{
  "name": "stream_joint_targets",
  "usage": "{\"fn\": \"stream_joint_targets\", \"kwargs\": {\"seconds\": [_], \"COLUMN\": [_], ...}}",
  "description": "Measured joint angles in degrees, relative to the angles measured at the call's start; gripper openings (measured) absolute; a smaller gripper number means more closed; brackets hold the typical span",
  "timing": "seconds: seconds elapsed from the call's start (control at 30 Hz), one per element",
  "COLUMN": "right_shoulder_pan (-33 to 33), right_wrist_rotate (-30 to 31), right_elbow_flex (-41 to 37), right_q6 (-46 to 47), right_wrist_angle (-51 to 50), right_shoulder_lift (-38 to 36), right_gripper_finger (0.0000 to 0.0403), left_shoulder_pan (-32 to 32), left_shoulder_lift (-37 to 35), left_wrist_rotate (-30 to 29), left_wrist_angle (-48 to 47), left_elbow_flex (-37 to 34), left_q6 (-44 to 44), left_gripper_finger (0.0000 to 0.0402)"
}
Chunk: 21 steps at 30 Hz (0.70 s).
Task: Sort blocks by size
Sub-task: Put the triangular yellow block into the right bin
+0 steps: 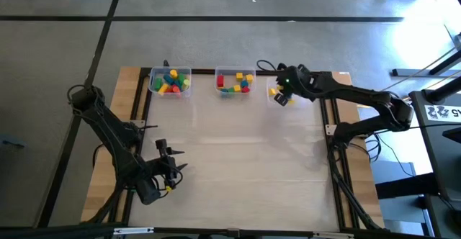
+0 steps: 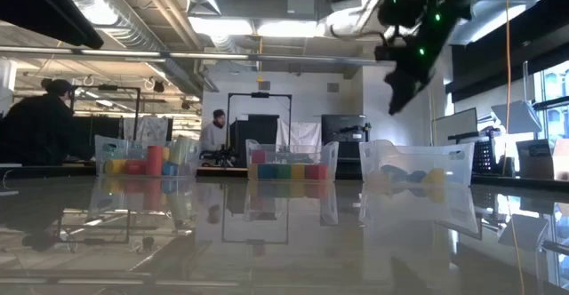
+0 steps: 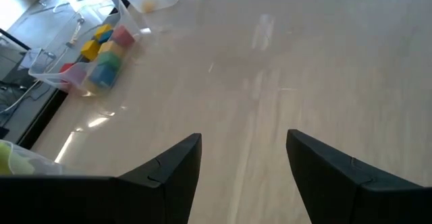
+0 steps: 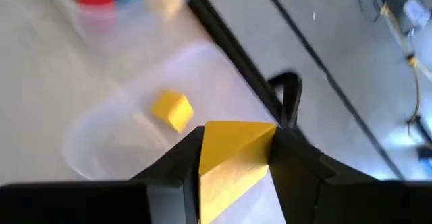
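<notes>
Three clear bins stand along the table's far edge. The left bin [image 1: 171, 81] and the middle bin [image 1: 235, 82] hold several coloured blocks each. The right bin [image 4: 121, 136] holds a yellow block [image 4: 172, 109], which lies on the bin's floor. My right gripper [image 4: 233, 133] hangs over this right bin, shut on another yellow block [image 4: 229, 163]. In the low view it [image 2: 411, 59] hangs well above the bin [image 2: 418, 166]. My left gripper [image 3: 243, 143] waits open near the table's near left corner [image 1: 171, 171], nothing between its fingers. My right gripper pinches the yellow block between its two fingers, by two opposite faces [image 4: 210, 150]. The fingers slant down from the table's right side. The block is lifted clear, above the right bin.
The middle of the table [image 1: 238, 152] is a bare pale surface. Dark rails [image 1: 331, 116] run along the table's left and right sides. People sit in the room behind the table [image 2: 44, 117].
</notes>
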Motion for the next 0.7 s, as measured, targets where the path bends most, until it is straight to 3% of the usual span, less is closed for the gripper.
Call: {"fn": "stream_joint_targets", "kwargs": {"seconds": [0.47,0.7], "right_shoulder_pan": [-3.74,-3.70], "right_wrist_rotate": [0.32,0.15], "right_elbow_flex": [-10.91,-11.47], "right_q6": [1.62,3.55], "right_wrist_angle": [6.55,6.61], "right_shoulder_lift": [0.01,0.01], "right_gripper_finger": [0.0146,0.0231], "left_shoulder_pan": [0.02,0.02], "left_shoulder_lift": [0.00,0.02], "left_wrist_rotate": [-0.05,-0.07], "left_wrist_angle": [0.00,0.02], "left_elbow_flex": [0.00,0.00], "left_q6": [0.00,-0.28], "left_gripper_finger": [0.0213,0.0213]}}
